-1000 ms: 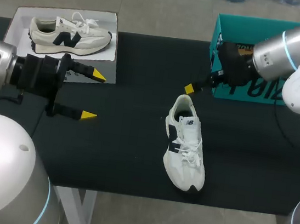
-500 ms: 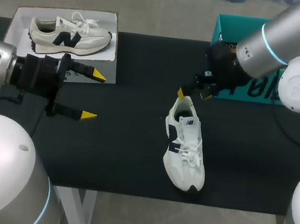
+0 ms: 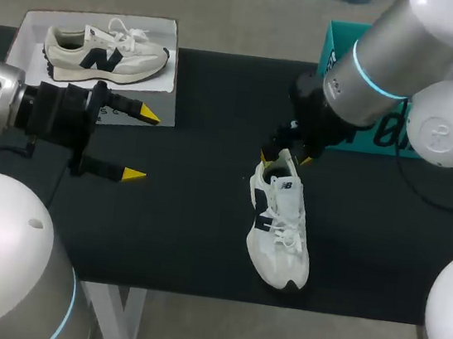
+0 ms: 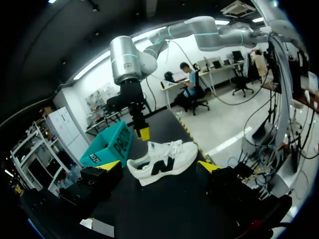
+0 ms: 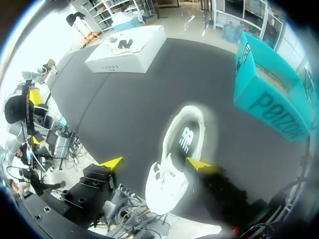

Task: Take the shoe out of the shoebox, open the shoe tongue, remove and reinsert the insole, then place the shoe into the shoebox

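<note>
A white shoe (image 3: 279, 227) with a dark side logo lies on the black table, toe toward the front edge. My right gripper (image 3: 282, 157) hangs open just over its heel opening. In the right wrist view the shoe (image 5: 177, 159) lies under the gripper (image 5: 155, 163), one yellow tip beside the collar and the other well clear of it. The teal shoebox (image 3: 336, 50) stands at the back right, largely hidden by my right arm. My left gripper (image 3: 139, 145) is open and empty at the left, far from the shoe (image 4: 162, 162).
A white box (image 3: 138, 83) at the back left carries a second, beige shoe (image 3: 104, 53). Black tabletop lies bare between my left gripper and the white shoe. The table's front edge runs just past the shoe's toe.
My right arm swung away from the shoebox front, moving left and toward the shoe until its gripper came over the heel. The left arm and the shoe kept still.
</note>
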Tool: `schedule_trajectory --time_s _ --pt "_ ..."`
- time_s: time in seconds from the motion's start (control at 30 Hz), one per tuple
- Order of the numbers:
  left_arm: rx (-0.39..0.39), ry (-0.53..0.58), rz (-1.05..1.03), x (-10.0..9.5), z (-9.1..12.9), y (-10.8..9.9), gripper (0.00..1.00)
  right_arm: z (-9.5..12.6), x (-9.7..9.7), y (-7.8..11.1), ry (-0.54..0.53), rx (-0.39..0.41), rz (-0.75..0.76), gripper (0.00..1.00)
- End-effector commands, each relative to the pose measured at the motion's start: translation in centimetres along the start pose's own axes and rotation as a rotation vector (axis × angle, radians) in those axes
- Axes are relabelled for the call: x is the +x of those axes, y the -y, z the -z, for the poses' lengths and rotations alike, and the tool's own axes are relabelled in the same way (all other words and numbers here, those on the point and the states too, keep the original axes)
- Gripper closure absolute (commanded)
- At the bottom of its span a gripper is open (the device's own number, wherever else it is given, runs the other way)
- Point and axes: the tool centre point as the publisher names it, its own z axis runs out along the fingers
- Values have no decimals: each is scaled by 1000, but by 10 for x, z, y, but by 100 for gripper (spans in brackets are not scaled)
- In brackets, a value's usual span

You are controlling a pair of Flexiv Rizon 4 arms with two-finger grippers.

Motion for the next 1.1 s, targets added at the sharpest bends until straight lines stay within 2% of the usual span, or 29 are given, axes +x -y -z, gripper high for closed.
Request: schedule_trajectory --time_s 0.03,0.43,0.9,1.1 --pt "-1 -2 0 0 0 0 0 -5 4 -8 123 38 -9 100" --pt "-1 -2 0 0 0 0 0 -25 -4 -20 140 89 -13 100" --pt "-1 -2 0 0 0 0 0 -70 -31 -13 123 168 -36 100" --pt "-1 -2 0 0 0 0 0 -88 -33 -11 108 196 -34 100"
